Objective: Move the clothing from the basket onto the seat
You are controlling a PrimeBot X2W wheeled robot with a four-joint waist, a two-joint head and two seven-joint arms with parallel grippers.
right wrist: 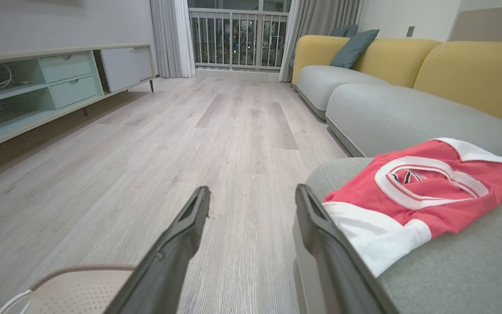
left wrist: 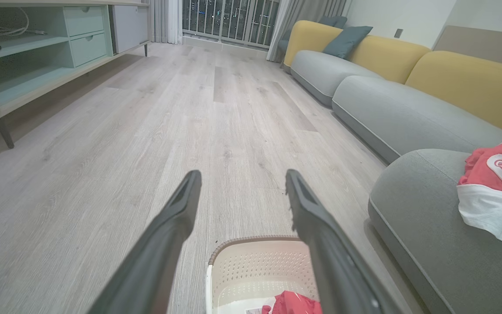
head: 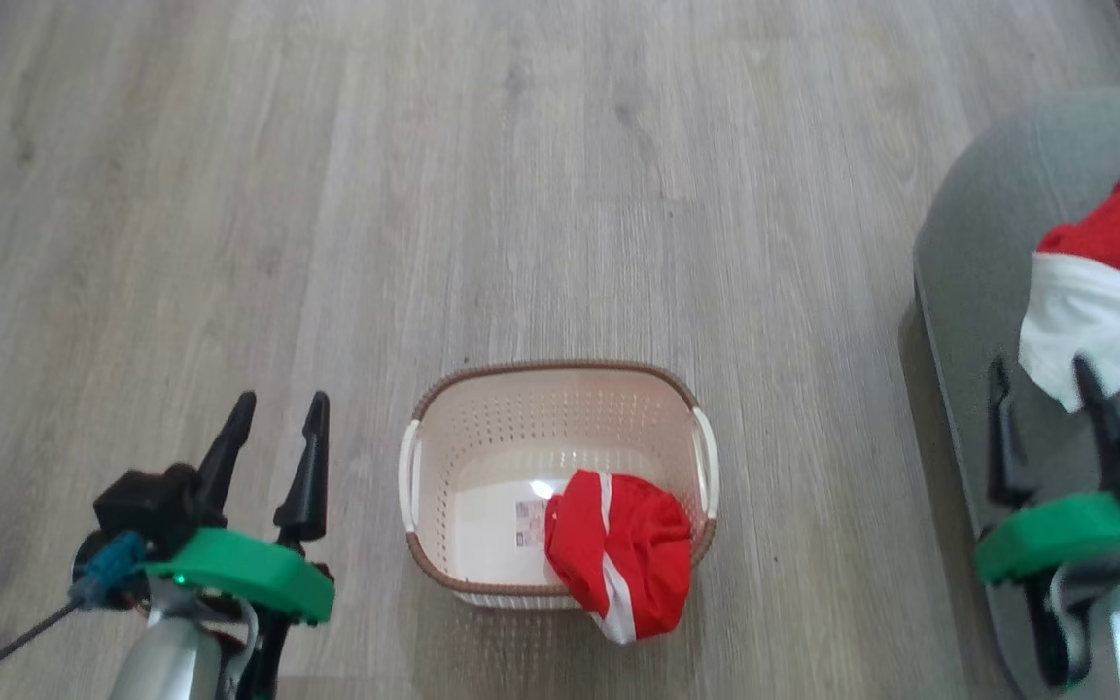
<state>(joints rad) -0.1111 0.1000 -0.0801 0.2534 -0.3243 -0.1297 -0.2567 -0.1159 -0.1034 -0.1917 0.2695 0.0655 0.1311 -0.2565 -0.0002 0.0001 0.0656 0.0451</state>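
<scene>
One jersey [head: 1119, 282] lies on the seat [head: 978, 243], near its edge. The other garment [head: 623, 549] sits bunched in the basket's [head: 521, 428] near right corner, spilling over the rim. Both pincers are spread wide and empty: the left gripper [head: 280, 403] hangs over the floor [head: 560, 194] beside the basket, the right gripper [head: 1042, 367] right at the jersey's white hem.

Two worries, I'd say. A finger of the right gripper could hook that hem as it leaves and drag the jersey off the seat. And the basket looks light — a pull on cloth draped over its rim might tip it or slide it along.
</scene>
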